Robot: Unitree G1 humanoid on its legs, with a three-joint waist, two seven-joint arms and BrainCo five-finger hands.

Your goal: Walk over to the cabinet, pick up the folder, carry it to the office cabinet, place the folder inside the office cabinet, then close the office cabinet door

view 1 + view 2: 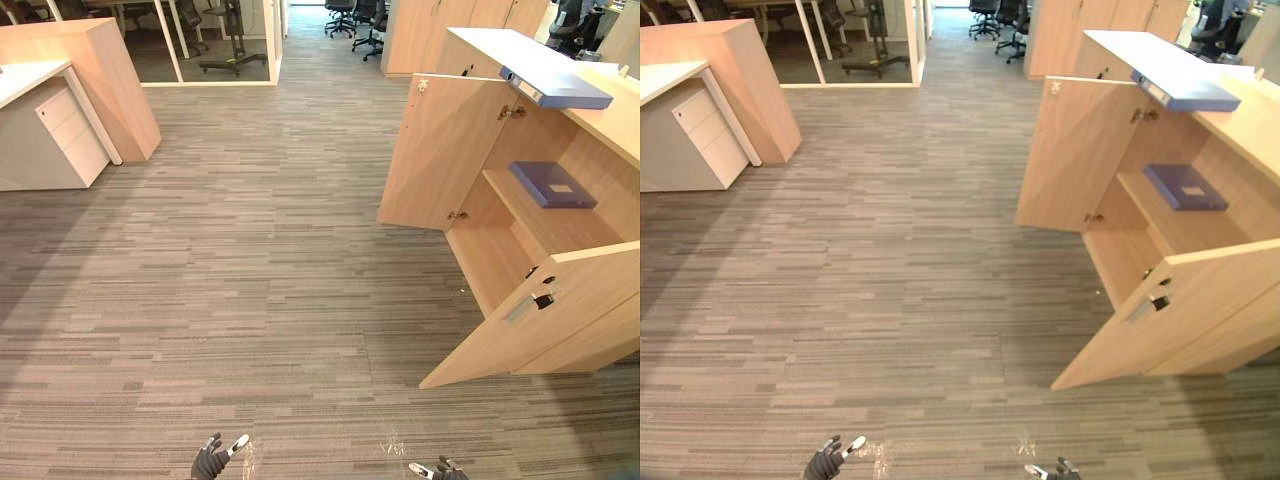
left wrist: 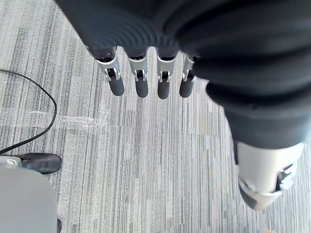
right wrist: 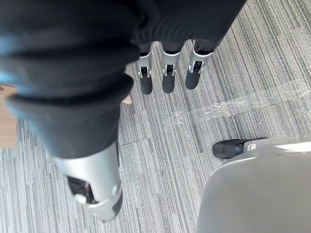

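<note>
Grey striped carpet floor (image 1: 250,280) separates the robot from a light wooden cabinet (image 1: 610,130) at its right, both of its 2 doors swung wide open. A blue ring-binder folder (image 1: 555,88) lies flat on the cabinet's pale counter (image 1: 480,45), along the front edge above the opening. Another flat blue-violet folder (image 1: 553,184) rests on the inner shelf (image 1: 535,222). The left hand (image 1: 209,462) and right hand (image 1: 447,471) hang low over the floor, fingers straight and relaxed, holding nothing.

The step in hand appears to be the approach. Done well, it means turning right and stepping in between the far door (image 1: 445,150) and the near door (image 1: 540,310) without brushing either. The robot should stop square to the counter's front edge and bring both hands up before reaching for the folder on top.
</note>
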